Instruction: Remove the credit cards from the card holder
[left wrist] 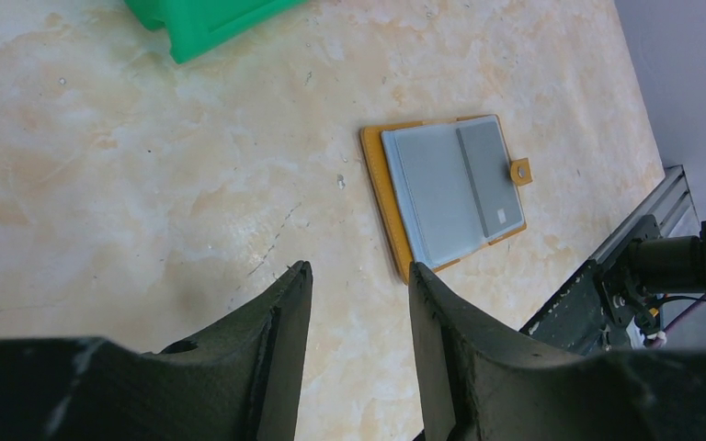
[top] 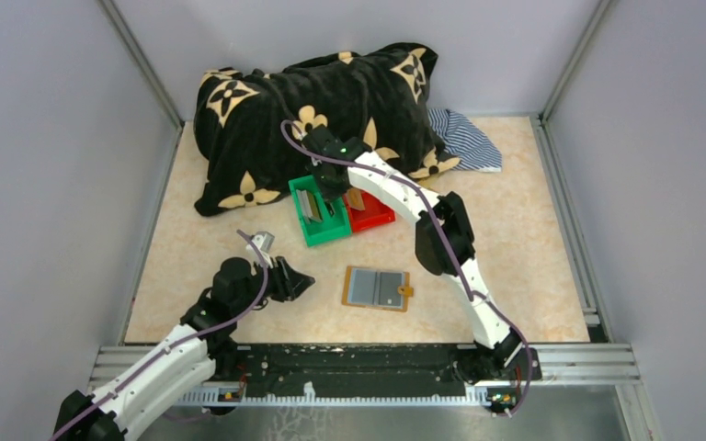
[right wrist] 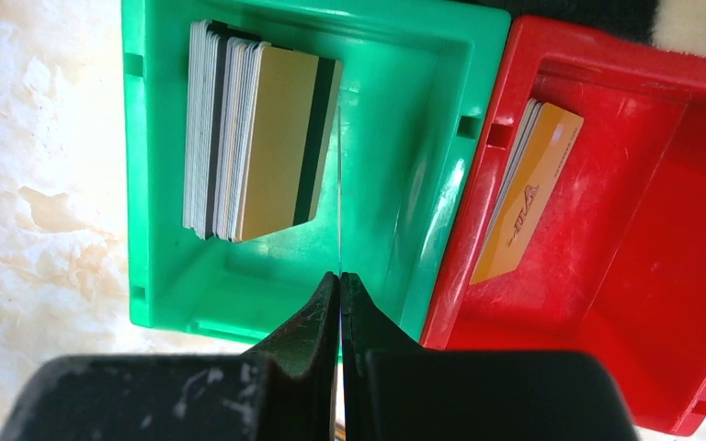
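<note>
Card [right wrist: 340, 184] hanging edge-on over green bin [right wrist: 423, 138] — right tool [right wrist: 340, 278] clamping it | left tool [left wrist: 358, 274] hovering apart, empty — near card holder [left wrist: 446, 188] lying open on table [left wrist: 147, 184].

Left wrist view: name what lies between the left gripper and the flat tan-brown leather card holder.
Nothing but bare beige marbled tabletop separates the left gripper from the card holder, as the left wrist view shows.
</note>
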